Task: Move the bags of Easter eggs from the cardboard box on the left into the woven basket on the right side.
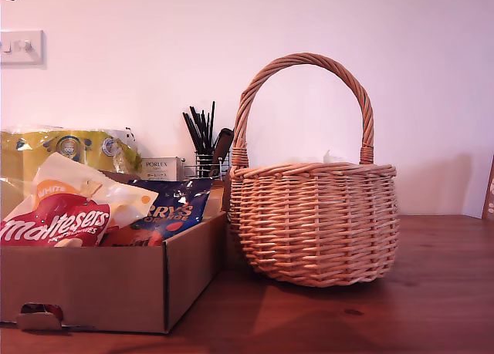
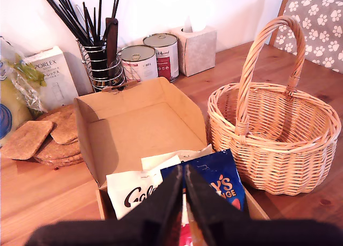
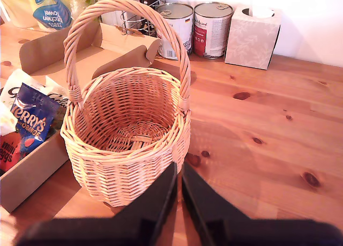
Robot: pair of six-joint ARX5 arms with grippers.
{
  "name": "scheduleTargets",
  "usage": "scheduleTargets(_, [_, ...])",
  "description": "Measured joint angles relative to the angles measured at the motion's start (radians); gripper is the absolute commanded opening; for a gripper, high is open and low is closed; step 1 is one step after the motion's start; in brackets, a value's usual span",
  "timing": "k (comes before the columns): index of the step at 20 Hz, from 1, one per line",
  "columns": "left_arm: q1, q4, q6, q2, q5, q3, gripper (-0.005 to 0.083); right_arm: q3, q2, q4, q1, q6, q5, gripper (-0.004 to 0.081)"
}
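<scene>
Exterior view: cardboard box (image 1: 116, 281) low at this view's left on the wooden table (image 1: 386, 315), crammed with glossy pouches — red Maltesers bag (image 1: 55, 223) in front, white bag (image 1: 96, 188) behind, dark blue Terry's bag (image 1: 174, 207) leaning toward the basket. Woven basket (image 1: 312, 223) just beside the box at its right, upright, handle arched high. Behind, a yellow pack (image 1: 69, 150), a white Porlex carton (image 1: 160, 169) and a wire pot of black sticks (image 1: 202, 150). Only a dark gripper tip showing here, at the top left corner.

First wrist view: my first gripper (image 2: 184, 189) hanging above the near end of the box, black jaws pressed together with only a sliver between, nothing caught. Under it, a white Galaxy bag (image 2: 136, 189) and the blue Terry's bag. Far half of the box bare. Cork coasters (image 2: 45, 139) stacked beside; two tins (image 2: 150, 61) and a tissue box (image 2: 196, 47) by the wall.

Second wrist view: my second gripper (image 3: 178, 195) poised over the basket's near rim, jaws together, empty. Basket interior bare.
</scene>
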State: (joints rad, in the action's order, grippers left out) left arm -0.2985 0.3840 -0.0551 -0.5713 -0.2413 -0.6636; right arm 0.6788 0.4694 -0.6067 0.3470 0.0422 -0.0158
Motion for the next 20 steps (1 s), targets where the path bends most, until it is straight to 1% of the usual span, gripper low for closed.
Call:
scheduleTargets(1, [0.011,-0.038,0.0,-0.037,-0.054,0.01,-0.0023,-0.018,0.015,0.055,0.0,-0.045,-0.001,-0.0012])
scheduleTargets(2, [0.018,-0.061,-0.074,-0.082,-0.076,0.01,-0.0023,-0.035,0.055,0.084,0.0,-0.093,-0.001,-0.0012])
scheduleTargets(3, [0.018,-0.063,-0.083,-0.122,-0.084,0.012,-0.0023,-0.051,0.095,0.09,0.0,-0.109,-0.002,-0.0012])
scheduleTargets(5, [0.018,-0.05,-0.085,-0.169,-0.084,0.04,-0.0023,-0.091,0.133,0.078,0.0,-0.117,-0.002,-0.0012])
scheduleTargets(8, [0.018,-0.042,-0.082,-0.137,-0.087,0.055,-0.0023,-0.097,0.102,0.087,0.0,-0.12,-0.002,-0.0012])
scheduleTargets(10, [0.019,-0.028,-0.095,-0.124,-0.089,0.043,-0.0024,-0.092,0.097,0.102,0.003,-0.116,-0.031,-0.0012])
scheduleTargets(11, [0.019,-0.011,-0.117,-0.119,-0.09,0.032,-0.0024,-0.083,0.103,0.107,0.01,-0.097,-0.048,-0.0012])
scheduleTargets(14, [0.018,0.093,-0.174,-0.099,-0.111,-0.016,-0.0024,-0.022,0.156,0.115,0.08,-0.061,-0.076,-0.0012])
scheduleTargets(15, [0.016,0.132,-0.175,-0.097,-0.123,-0.032,-0.0024,-0.008,0.171,0.119,0.112,-0.043,-0.091,-0.0012])
scheduleTargets(18, [-0.003,0.26,-0.417,-0.092,-0.141,-0.045,-0.0024,-0.003,0.206,0.098,0.213,0.008,-0.154,-0.0012])
scheduleTargets(20, [-0.009,0.315,-0.518,-0.122,-0.159,-0.045,-0.002,-0.003,0.216,0.056,0.277,0.035,-0.163,-0.0012])
